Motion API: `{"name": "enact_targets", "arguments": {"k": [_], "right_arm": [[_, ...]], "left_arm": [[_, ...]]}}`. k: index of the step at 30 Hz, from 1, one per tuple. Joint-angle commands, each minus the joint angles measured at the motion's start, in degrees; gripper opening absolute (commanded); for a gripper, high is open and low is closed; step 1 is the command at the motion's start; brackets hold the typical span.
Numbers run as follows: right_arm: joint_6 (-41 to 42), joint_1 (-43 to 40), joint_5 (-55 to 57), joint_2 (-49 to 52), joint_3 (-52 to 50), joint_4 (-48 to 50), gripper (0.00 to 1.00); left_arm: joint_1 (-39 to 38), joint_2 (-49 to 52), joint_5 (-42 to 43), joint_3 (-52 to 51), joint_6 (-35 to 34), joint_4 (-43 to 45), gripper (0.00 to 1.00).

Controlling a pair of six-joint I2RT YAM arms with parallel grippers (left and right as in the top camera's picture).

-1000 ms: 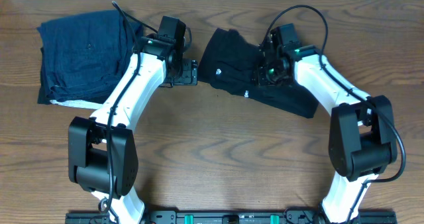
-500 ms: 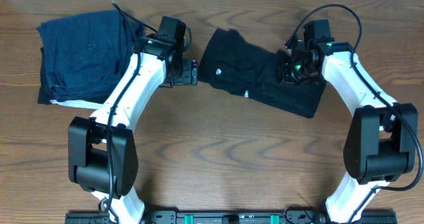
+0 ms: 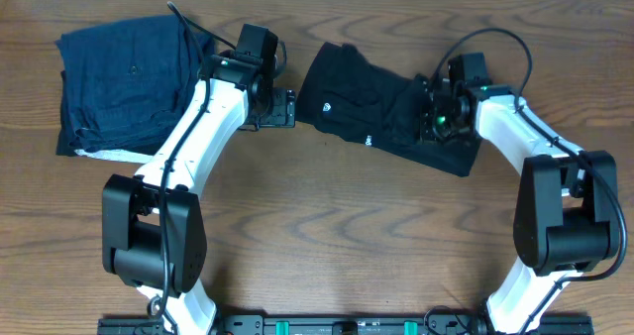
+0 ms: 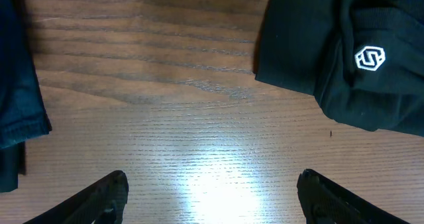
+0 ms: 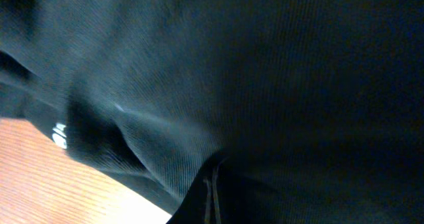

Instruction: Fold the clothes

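The clothes (image 3: 357, 102), a black T-shirt, lie crumpled at the back centre of the table, with a small white logo (image 3: 328, 105) near the left end. My left gripper (image 3: 288, 108) stands open just left of the shirt, over bare wood. In the left wrist view the left gripper (image 4: 212, 181) holds nothing, and the shirt (image 4: 318, 45) with its logo (image 4: 370, 57) lies ahead to the right. My right gripper (image 3: 433, 125) sits low on the shirt's right part. Black fabric (image 5: 265, 65) fills the right wrist view and puckers into the shut right gripper (image 5: 211, 177).
A pile of folded navy garments (image 3: 124, 77) with a white layer (image 3: 99, 155) beneath lies at the back left; its edge (image 4: 13, 85) shows in the left wrist view. The table's far edge runs just behind the shirt.
My right gripper went from open to shut while moving right from the shirt's middle, and now sits lower on the shirt's right part. The left arm and the shirt's outline have not moved.
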Motion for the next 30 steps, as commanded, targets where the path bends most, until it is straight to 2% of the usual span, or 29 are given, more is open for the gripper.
{"name": "enact_targets", "arguments": {"k": [1, 4, 8, 13, 16, 24, 30], "right_arm": [[0.6, 0.9, 0.2, -1.1, -1.1, -0.1, 0.02], [0.5, 0.3, -1.2, -1.6, -0.2, -0.2, 0.01], [-3.9, -1.7, -7.7, -3.3, 5.3, -2.2, 0.01], [-3.9, -4.9, -5.9, -5.5, 11.2, -1.7, 0.02], [-3.9, -6.2, -5.5, -5.0, 11.4, 1.2, 0.06], [-3.3, -5.1, -3.4, 2.9, 11.1, 6.2, 0.07], [-3.3, -4.3, -3.7, 10.0, 11.1, 13.7, 0.06]], "left_arm": [[-0.1, 0.4, -0.9, -0.4, 0.6, -0.2, 0.84], [-0.1, 0.4, -0.9, -0.4, 0.6, -0.2, 0.83], [-0.1, 0.4, -0.9, -0.4, 0.6, -0.2, 0.84], [-0.1, 0.4, -0.9, -0.4, 0.6, -0.1, 0.84], [-0.1, 0.4, -0.9, -0.4, 0.6, -0.1, 0.83], [-0.1, 0.4, -0.9, -0.4, 0.6, -0.1, 0.84], [-0.1, 0.4, -0.9, -0.4, 0.6, -0.1, 0.84]]}}
